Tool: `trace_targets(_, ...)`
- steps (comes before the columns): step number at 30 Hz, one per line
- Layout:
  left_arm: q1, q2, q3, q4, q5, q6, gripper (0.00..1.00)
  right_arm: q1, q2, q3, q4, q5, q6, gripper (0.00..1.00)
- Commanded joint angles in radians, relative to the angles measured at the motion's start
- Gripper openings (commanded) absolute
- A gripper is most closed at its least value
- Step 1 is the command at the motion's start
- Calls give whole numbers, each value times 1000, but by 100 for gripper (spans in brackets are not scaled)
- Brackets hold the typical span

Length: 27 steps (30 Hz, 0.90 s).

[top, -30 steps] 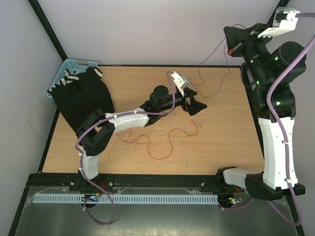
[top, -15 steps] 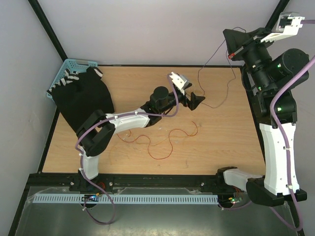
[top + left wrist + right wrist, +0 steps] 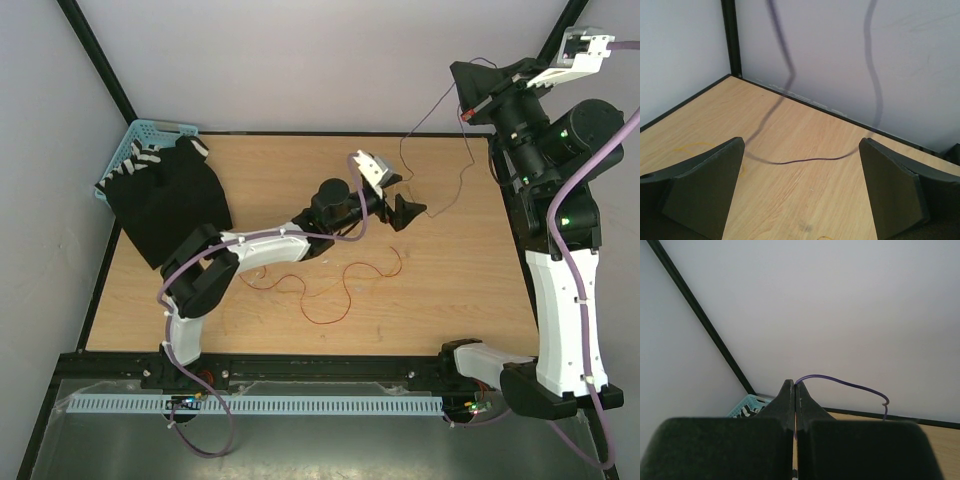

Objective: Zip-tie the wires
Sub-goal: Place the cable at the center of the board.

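Hanging from the right gripper [image 3: 794, 386], which is raised high over the far right corner with its jaws pressed fully together, is one thin purple strand [image 3: 805, 161]. It is pinched at the fingertips, drops in two lines along the back wall, and its low loop hangs above the table [image 3: 450, 290]. The left gripper [image 3: 405, 211] reaches out well above the middle of the table, jaws spread wide and holding nothing, with that loop hanging in the air between its fingers (seen from its own wrist camera). The red wires [image 3: 349, 296] curl loose on the table nearer the arm bases, apart from both grippers. A black cloth [image 3: 165, 205] spills from the blue basket [image 3: 150, 130] at the far left corner
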Motion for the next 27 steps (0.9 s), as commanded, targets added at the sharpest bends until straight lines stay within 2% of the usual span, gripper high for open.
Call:
trace_targets(1,-8,18,14,54,66,-31,99,2,-21,-5,46,-10,15,0)
trace_targets(12,-8,55,51,54,-6,24,99,2,-23,1,49,-16,12,0)
trace_targets(27,-8,4,-20,55,47,14,99,2,-29,-19,49,-20,14,0)
